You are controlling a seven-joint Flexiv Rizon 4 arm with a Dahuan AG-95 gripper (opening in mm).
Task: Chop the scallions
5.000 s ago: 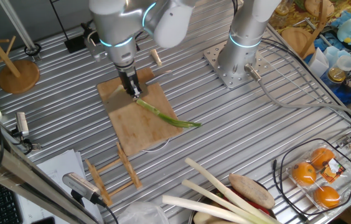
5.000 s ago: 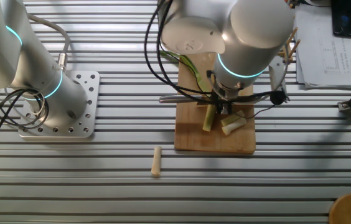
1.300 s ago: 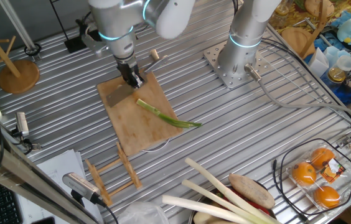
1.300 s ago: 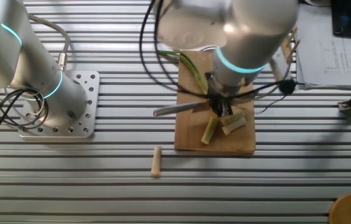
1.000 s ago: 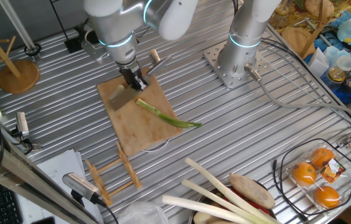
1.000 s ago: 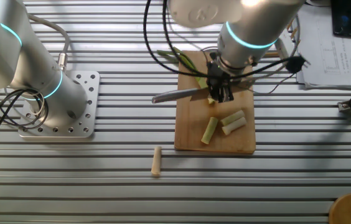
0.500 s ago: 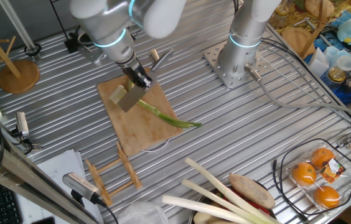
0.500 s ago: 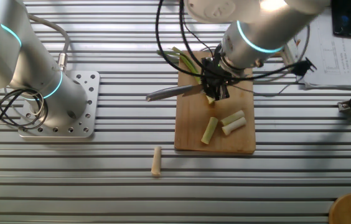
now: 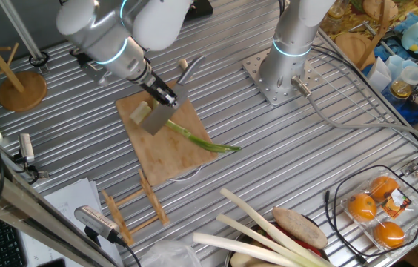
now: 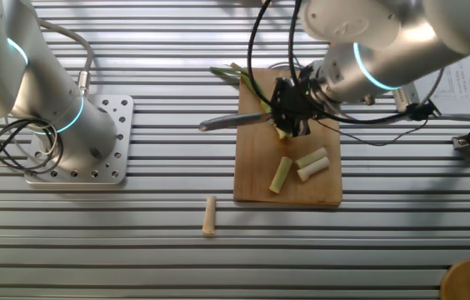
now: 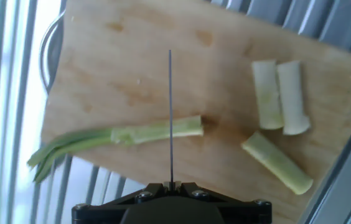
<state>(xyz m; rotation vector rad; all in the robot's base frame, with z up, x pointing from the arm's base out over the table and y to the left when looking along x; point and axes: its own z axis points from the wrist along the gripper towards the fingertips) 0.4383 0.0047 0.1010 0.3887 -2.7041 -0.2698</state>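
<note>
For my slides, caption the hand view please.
Knife blade lined up across the scallion, three cut pieces lying beside it on the board.

The surface (image 9: 327,159) is a grey metal top ribbed with long parallel slats, catching soft even light. A round wooden stand (image 9: 21,87) sits at one corner, printed papers (image 10: 443,67) lie along an edge, and a clear plastic pack of oranges (image 9: 362,208) occupies another corner.
</note>
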